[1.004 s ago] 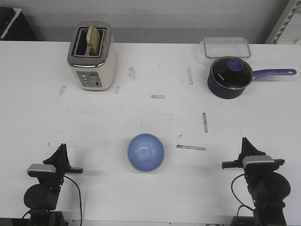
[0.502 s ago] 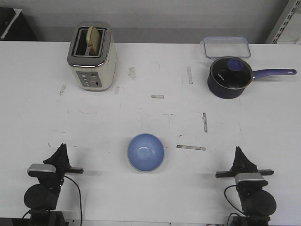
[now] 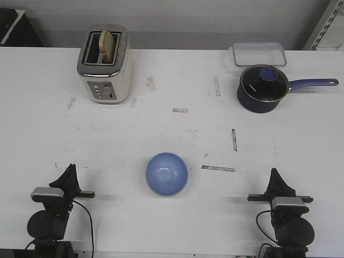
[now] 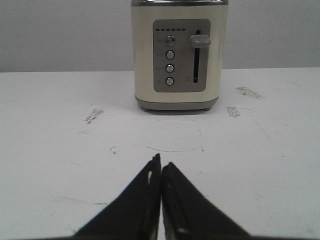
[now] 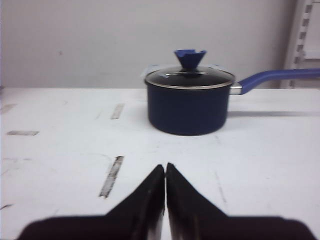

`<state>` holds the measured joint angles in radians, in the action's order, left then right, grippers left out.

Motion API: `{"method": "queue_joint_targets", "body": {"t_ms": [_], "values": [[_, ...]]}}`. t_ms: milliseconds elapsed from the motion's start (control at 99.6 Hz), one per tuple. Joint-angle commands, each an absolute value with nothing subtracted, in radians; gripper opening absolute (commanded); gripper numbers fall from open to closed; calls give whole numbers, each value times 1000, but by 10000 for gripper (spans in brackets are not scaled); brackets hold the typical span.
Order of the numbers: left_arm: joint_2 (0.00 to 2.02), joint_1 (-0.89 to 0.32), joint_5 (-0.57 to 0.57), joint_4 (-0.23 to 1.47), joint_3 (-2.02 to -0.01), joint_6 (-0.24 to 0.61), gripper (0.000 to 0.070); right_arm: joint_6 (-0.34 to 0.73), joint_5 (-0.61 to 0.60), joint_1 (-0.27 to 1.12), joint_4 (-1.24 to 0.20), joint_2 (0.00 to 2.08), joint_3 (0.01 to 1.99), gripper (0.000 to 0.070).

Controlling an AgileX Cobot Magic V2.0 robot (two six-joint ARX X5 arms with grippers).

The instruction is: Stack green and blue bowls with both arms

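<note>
A light blue bowl (image 3: 166,173) sits upright on the white table (image 3: 172,129), near the front centre. No green bowl shows in any view; it may be hidden under the blue one, I cannot tell. My left gripper (image 3: 70,171) rests shut and empty at the front left, well left of the bowl; it also shows in the left wrist view (image 4: 161,162). My right gripper (image 3: 276,174) rests shut and empty at the front right, well right of the bowl; it also shows in the right wrist view (image 5: 165,166). The bowl is out of both wrist views.
A cream toaster (image 3: 104,64) with bread in it stands at the back left, straight ahead of the left gripper (image 4: 179,55). A dark navy lidded saucepan (image 3: 262,88) with a long handle stands at the back right (image 5: 189,105). A clear lidded container (image 3: 259,54) lies behind it.
My right arm has drawn back and lowered to the table's front right edge. The left arm and the blue bowl have not moved.
</note>
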<state>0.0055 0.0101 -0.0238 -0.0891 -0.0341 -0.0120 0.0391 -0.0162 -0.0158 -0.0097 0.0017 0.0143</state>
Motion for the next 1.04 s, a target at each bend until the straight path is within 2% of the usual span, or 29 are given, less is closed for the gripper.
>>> {"method": "queue_joint_targets", "body": {"t_ms": [0, 1034], "values": [[4, 10, -22, -99, -13, -10, 2, 60, 13, -17, 6, 1, 12, 0], [4, 10, -22, -99, -13, -10, 2, 59, 27, -17, 8, 1, 12, 0]]}}
